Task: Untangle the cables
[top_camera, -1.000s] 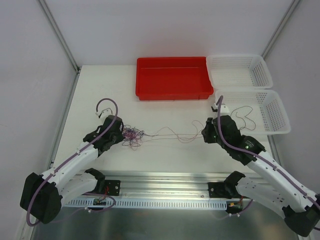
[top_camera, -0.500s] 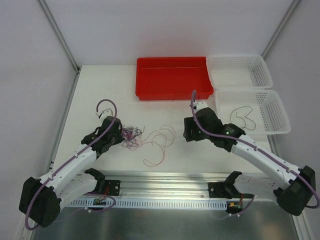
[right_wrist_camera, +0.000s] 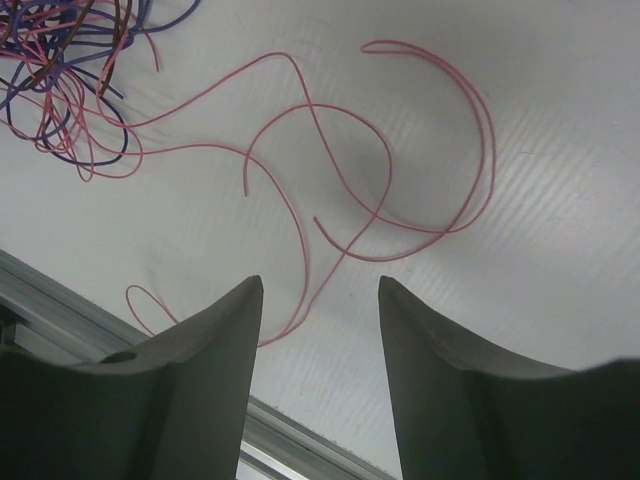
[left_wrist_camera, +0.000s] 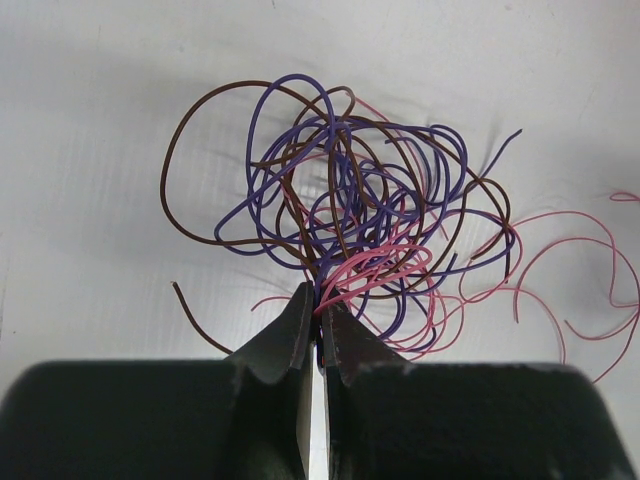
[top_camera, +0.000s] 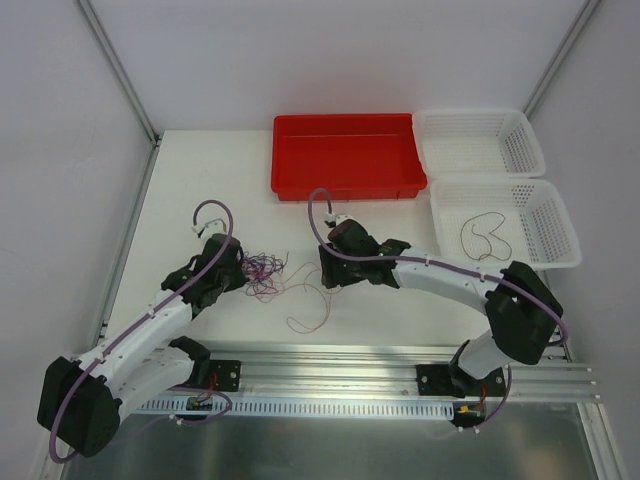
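Observation:
The cables are a small knot of thin purple, brown and pink strands on the white table, seen close in the left wrist view. My left gripper is shut on strands at the knot's left edge and shows from above. A loose pink strand lies in wide loops to the right of the knot, seen in the right wrist view. My right gripper is open and empty just above that strand and shows from above. A dark strand lies in the near white basket.
A red tray stands at the back middle. Two white baskets stand at the back right. A metal rail runs along the table's near edge.
My right gripper let go of the pink strand it had pulled taut and moved left toward the knot. The strand now lies slack in loops. The left arm has not moved.

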Controlling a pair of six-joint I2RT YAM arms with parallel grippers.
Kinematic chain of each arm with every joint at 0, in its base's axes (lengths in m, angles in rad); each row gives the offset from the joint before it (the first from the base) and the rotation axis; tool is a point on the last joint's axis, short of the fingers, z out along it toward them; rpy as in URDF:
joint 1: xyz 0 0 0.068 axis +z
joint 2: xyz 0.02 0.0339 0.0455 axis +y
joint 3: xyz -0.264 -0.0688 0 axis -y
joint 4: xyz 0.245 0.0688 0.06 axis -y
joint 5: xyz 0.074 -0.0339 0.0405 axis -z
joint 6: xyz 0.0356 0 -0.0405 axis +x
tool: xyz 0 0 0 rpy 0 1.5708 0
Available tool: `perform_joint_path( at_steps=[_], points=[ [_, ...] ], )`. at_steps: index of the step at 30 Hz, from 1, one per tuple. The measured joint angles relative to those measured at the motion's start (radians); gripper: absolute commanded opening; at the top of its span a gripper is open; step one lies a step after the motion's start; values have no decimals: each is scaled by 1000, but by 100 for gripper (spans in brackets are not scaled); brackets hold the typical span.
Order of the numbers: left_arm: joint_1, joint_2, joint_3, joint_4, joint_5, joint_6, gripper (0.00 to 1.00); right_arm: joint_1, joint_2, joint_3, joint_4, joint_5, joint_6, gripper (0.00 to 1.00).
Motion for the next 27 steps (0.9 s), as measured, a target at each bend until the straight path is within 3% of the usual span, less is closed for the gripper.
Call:
perform_joint_path(
  at_steps=[11,27],
  points=[
    [0,-3,-10,-4,-1,0,0,44,175,-20,80,55,142,40],
    [0,-20,-13,-4,-1,0,0,85,116,-35,-10,272,224,39]
  ],
)
